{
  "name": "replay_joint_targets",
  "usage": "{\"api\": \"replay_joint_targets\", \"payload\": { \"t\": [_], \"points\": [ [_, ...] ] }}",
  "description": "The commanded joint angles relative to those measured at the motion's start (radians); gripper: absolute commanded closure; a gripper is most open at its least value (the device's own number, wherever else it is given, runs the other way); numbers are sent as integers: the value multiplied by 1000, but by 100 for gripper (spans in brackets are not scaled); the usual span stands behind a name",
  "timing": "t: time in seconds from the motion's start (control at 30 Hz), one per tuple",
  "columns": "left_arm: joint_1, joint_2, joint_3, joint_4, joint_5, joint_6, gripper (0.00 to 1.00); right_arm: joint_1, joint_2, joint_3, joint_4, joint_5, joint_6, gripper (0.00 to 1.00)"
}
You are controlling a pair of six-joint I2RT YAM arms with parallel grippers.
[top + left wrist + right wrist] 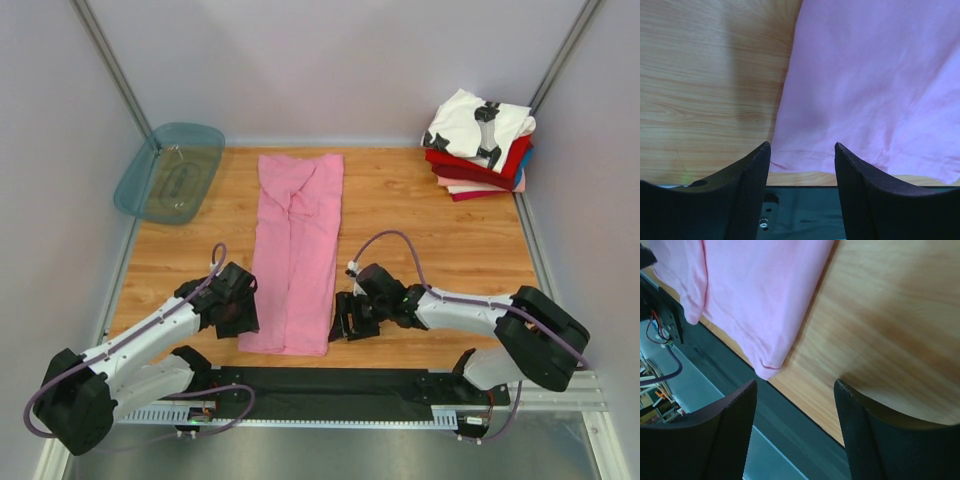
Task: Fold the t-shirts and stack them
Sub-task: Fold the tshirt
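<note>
At near hem, pink t-shirt [295, 250] judged light, limp, easily wrinkled; bottom corners best pinched. Left gripper [802, 147], right gripper [795, 384] seen spread, empty.

Robot lab test cell, not a home or shop. Small wood-look table [460, 210] boxed in on 3 sides by plain pale wall panels [330, 70] w/ bare metal frame posts [105, 55] at the back corners. Left arm [135, 345] & right arm [465, 310], white w/ black joints, bolted to a black base plate [330, 385] along the near edge; purple cables [388, 233] loop loose off each. Slotted metal rail [585, 392] beside the plate. Cloth on the table, i.e. pink t-shirt [295, 250] laid flat & folded t-shirts [478, 145] stacked at far right corner, sits among lab hardware. Right wrist cam: past the table edge, exposed red/black wiring [657, 330] & blurred clutter [652, 400]
</note>
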Motion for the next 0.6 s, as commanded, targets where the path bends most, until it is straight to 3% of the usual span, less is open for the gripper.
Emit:
{"api": "replay_joint_targets", "payload": {
  "t": [0.0, 0.1, 0.47, 0.57],
  "points": [
    [-19, -42, -9, 4, -28, -79, 39, 97, 1, -24, 52, 42, 75, 35],
    [-34, -51, -20, -18, -63, -105, 39, 146, 18, -13, 53, 67, 97, 36],
    [-49, -62, -57, -8, -45, -129, 41, 151, 202, 19, 181, 27, 107, 44],
    [-52, -48, -49, -18, -62, -129, 41, 151, 212, 22, 170, 32, 106, 52]
  ]
}}
